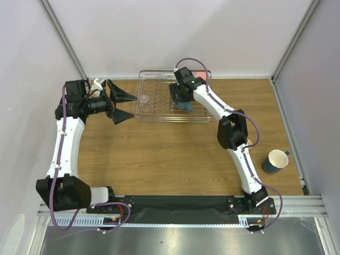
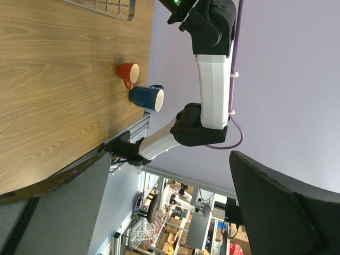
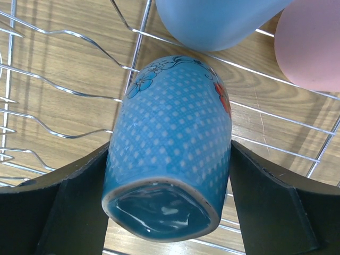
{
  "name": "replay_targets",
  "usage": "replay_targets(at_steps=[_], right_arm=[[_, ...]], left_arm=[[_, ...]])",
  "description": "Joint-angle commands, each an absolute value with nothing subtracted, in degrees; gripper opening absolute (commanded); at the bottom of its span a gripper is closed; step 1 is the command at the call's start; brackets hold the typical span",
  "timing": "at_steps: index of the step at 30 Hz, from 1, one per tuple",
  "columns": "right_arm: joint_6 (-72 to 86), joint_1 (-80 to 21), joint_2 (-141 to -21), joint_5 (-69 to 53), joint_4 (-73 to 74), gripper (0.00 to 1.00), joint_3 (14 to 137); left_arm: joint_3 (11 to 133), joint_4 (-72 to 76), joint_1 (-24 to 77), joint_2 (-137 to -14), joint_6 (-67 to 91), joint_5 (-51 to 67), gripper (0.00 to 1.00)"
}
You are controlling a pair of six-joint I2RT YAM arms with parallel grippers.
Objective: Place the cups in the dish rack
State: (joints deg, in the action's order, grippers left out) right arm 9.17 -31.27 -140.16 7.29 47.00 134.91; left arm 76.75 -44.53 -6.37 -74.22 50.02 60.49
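Observation:
The silver wire dish rack stands at the back middle of the table. My right gripper is inside it, shut on a blue dotted cup with a flower pattern, held mouth down with its base toward the camera; the fingers press both its sides. A light blue tumbler and a pink tumbler stand in the rack just beyond. A clear glass sits in the rack's left part. My left gripper is open and empty left of the rack. A dark blue white-lined mug and a small orange cup stand at the table's right.
The right arm arches over the table's right half and hides the orange cup from the top view. The rack's corner shows in the left wrist view. Walls close in the back and both sides.

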Motion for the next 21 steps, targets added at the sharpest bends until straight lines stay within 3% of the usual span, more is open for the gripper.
replay_targets(at_steps=[1,8,19,21], right_arm=[[8.6,-31.6,-139.7,9.3,45.2,0.0,139.0],[8.5,-31.8,-140.4,9.6,45.4,0.01,139.4],[8.3,-31.8,-141.4,9.1,45.2,0.22,140.0],[8.3,-31.8,-141.6,9.3,45.4,0.31,140.1]], left_arm=[[79.5,-44.6,-7.0,-74.2,48.2,63.1,0.99],[79.4,-44.6,-7.0,-73.7,48.3,63.3,0.99],[78.7,-44.1,-7.2,-73.1,48.7,63.6,1.0],[78.5,-43.8,-7.3,-73.0,49.0,63.7,1.0]])
